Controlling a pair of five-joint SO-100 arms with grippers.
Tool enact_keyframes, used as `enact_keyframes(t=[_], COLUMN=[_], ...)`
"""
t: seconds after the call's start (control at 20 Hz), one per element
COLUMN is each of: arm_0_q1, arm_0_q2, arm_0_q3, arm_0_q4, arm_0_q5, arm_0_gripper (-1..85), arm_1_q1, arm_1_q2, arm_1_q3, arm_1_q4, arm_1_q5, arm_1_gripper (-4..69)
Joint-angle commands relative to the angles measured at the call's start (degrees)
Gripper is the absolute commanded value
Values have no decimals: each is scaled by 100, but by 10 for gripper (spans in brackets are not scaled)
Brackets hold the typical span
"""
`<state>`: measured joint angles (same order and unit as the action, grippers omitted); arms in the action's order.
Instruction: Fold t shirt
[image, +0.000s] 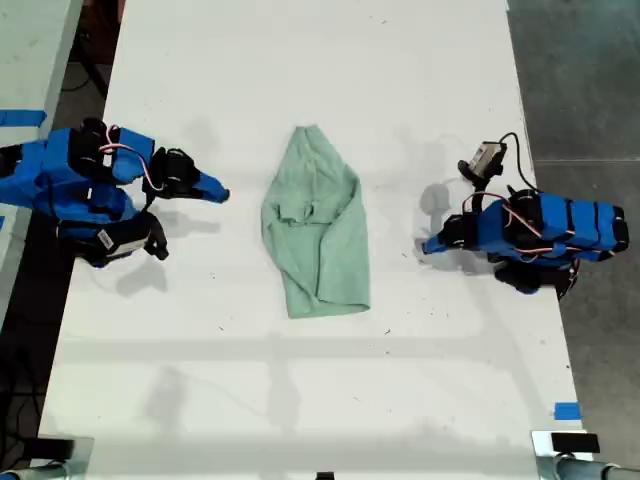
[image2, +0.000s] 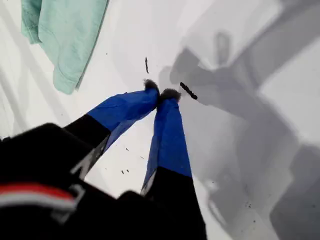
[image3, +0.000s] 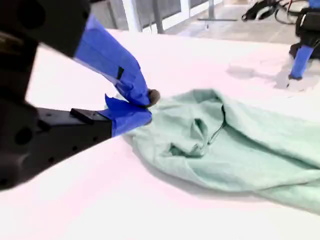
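The pale mint-green t shirt (image: 318, 225) lies rumpled and partly folded in the middle of the white table, narrow end toward the exterior view's top. My first gripper (image: 425, 246) is on the exterior view's right, shut and holding nothing, a short gap from the cloth. Its wrist view shows the blue jaws touching at the tips (image2: 161, 93), with a shirt corner (image2: 65, 30) off to one side. My second gripper (image: 222, 195), on the exterior view's left, is also shut (image3: 147, 105). It is close to the shirt's edge (image3: 240, 145) and not gripping it.
The white table (image: 300, 400) runs top to bottom, with floor beyond its edge on the exterior view's right. A blue tape strip (image: 566, 410) sits near the exterior view's lower right. Small black marks (image2: 188, 90) lie by the first gripper's tips. The first arm (image3: 300, 55) shows far behind the shirt.
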<state>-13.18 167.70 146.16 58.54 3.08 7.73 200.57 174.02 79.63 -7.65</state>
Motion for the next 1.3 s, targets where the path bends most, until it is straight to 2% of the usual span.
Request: enact_keyframes(t=[0.0,0.1,0.15,0.3,0.35,1.25], arm_0_q1=[-167,-229,-308,-167,-114,53], arm_0_q2=[1898,3920,3612,3902,3902,3902], arm_0_q3=[1854,3050,2988,3621,3779,3735], arm_0_q4=[-290,149,246,-44,-158,-53], arm_0_q5=[-773,-984,-817,53,105,0], arm_0_gripper=[0,0,0,0,0,0], arm_1_q1=[-44,-44,-44,-53,-62,-62], arm_1_q2=[53,53,53,53,53,53], arm_1_q3=[220,229,237,237,237,237], arm_1_q4=[9,9,-9,0,0,9], arm_1_q5=[-26,-18,-26,0,0,9], arm_1_gripper=[23,23,23,23,23,23])
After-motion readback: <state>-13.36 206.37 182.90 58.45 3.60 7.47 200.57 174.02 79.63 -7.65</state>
